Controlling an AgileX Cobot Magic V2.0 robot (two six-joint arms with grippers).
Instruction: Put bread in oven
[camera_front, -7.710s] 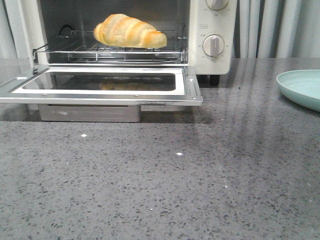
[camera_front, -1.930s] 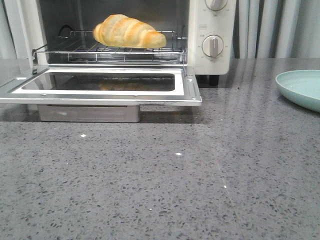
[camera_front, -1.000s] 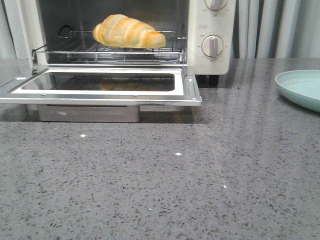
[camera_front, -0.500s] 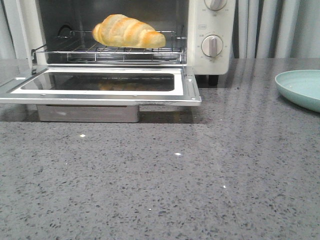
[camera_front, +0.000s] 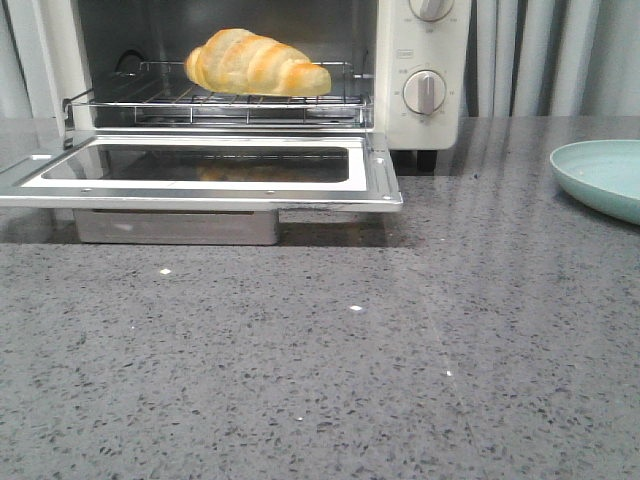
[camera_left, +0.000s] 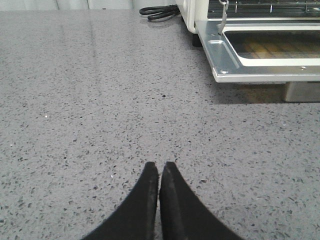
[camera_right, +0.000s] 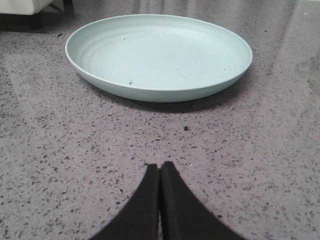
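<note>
Nothing has shifted since the earlier front views: the bread (camera_front: 256, 62) lies where it lay before, on the wire rack (camera_front: 220, 100) inside the oven (camera_front: 420, 60), its tapered end pointing toward the knob side. The oven door (camera_front: 200, 172) hangs fully open, dropped flat and level above the grey speckled bench (camera_front: 330, 360), its glass window facing up — a faint golden reflection of the bread shows in the pane. Two round knobs (camera_front: 425, 92) sit on the cream panel at the oven's right, the upper one cut off by the frame's edge.

Well apart to the right on the bench rests a pale green plate (camera_front: 605, 175); the right wrist view shows it bare but for a few tiny specks, with the right claw (camera_right: 159, 172) near its rim, both dark fingers pressed together tip to tip and gripping nothing. A small dark crumb (camera_right: 186, 128) lies on the bench between claw and plate.

On the oven's other side, the left claw (camera_left: 159, 171) is likewise closed and holds nothing, its fingers meeting over bare bench, the corner of the lowered door off to one side and a black power cord (camera_left: 159, 10) coiled at the oven's rear — neither claw appears in the front view.
</note>
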